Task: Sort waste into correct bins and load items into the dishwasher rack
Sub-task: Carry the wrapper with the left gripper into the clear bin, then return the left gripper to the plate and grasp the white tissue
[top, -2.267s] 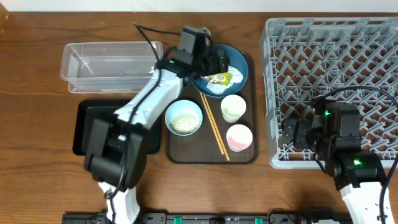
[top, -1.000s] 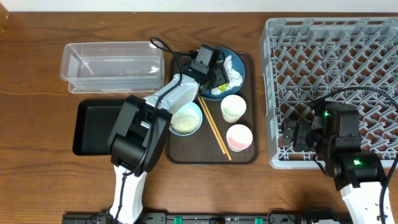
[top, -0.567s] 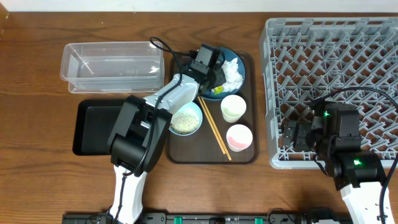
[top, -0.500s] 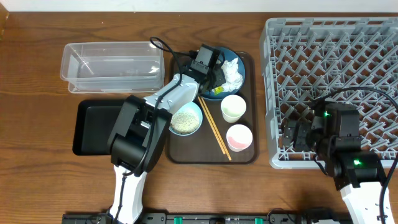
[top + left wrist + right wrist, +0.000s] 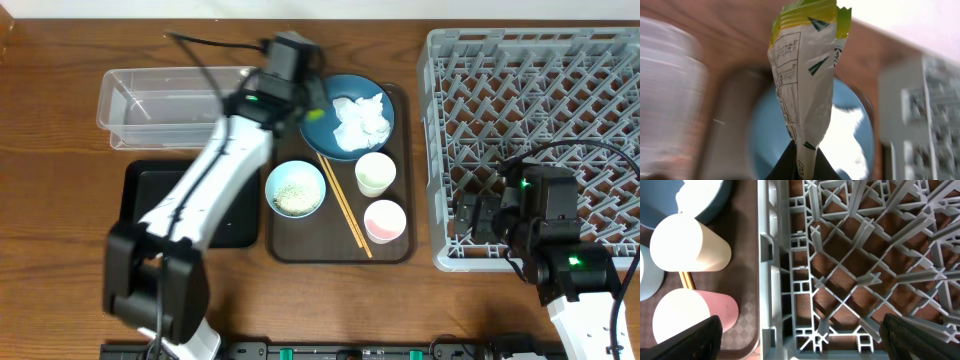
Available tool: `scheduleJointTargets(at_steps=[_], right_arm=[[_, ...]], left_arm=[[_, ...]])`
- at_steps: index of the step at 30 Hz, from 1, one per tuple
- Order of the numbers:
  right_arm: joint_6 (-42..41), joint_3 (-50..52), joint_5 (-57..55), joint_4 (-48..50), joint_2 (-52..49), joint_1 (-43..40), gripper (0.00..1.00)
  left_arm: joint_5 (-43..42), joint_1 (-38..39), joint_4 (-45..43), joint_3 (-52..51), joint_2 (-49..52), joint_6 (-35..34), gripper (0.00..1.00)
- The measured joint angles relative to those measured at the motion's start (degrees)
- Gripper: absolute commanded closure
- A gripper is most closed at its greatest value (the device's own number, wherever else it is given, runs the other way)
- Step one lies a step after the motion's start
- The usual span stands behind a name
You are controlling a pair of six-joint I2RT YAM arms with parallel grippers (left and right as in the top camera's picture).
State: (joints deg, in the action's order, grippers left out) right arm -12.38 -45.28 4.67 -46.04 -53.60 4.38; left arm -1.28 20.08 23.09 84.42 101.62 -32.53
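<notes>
My left gripper (image 5: 801, 155) is shut on the bottom end of the yellow-green printed wrapper (image 5: 807, 75), which hangs well above the dark blue plate (image 5: 335, 140). In the overhead view that gripper (image 5: 305, 95) is raised and blurred over the plate's left rim. Crumpled white tissue (image 5: 360, 120) lies on the plate. The white bowl (image 5: 295, 188) holds rice grains. A cream cup (image 5: 375, 173), a pink cup (image 5: 385, 220) and chopsticks (image 5: 345, 205) lie on the brown tray (image 5: 400, 250). My right gripper (image 5: 802, 340) stands open over the front left corner of the grey rack (image 5: 540, 130), holding nothing.
The clear tub (image 5: 175, 105) sits at the back left, just left of my left gripper. The black tray (image 5: 150, 205) lies in front of it, partly under my left arm. The rack's left wall (image 5: 767, 280) borders the brown tray.
My left gripper has shut on the wrapper and lifted it off the plate, rising and swinging left towards the clear tub. The tissue stays on the plate. The right arm has not moved.
</notes>
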Motion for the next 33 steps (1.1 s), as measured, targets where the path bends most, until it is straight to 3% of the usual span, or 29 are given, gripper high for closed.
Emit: scheduleJointTargets(at_steps=[11, 15, 18, 20, 27, 33], right_arm=[[0.00, 0.00, 0.00, -0.02, 0.00, 0.00, 0.01], [0.00, 0.00, 0.00, -0.02, 0.00, 0.00, 0.01], [0.00, 0.00, -0.02, -0.02, 0.00, 0.00, 0.01], [0.00, 0.00, -0.02, -0.02, 0.00, 0.00, 0.01], [0.00, 0.00, 0.00, -0.07, 0.00, 0.00, 0.01], [0.00, 0.00, 0.00, -0.09, 0.00, 0.00, 0.01]], left_arm=[[2.82, -14.86, 0.70, 0.04, 1.42, -4.85, 0.91], [3.02, -17.53, 0.68, 0.04, 3.32, -5.81, 0.83], [3.04, -18.75, 0.72, 0.04, 5.01, -6.62, 0.69], [2.99, -19.15, 0.72, 0.04, 5.90, -6.51, 0.67], [2.58, -19.23, -0.15, 0.04, 6.19, -6.34, 0.45], [1.53, -19.23, 0.31, 0.04, 6.19, -4.90, 0.41]])
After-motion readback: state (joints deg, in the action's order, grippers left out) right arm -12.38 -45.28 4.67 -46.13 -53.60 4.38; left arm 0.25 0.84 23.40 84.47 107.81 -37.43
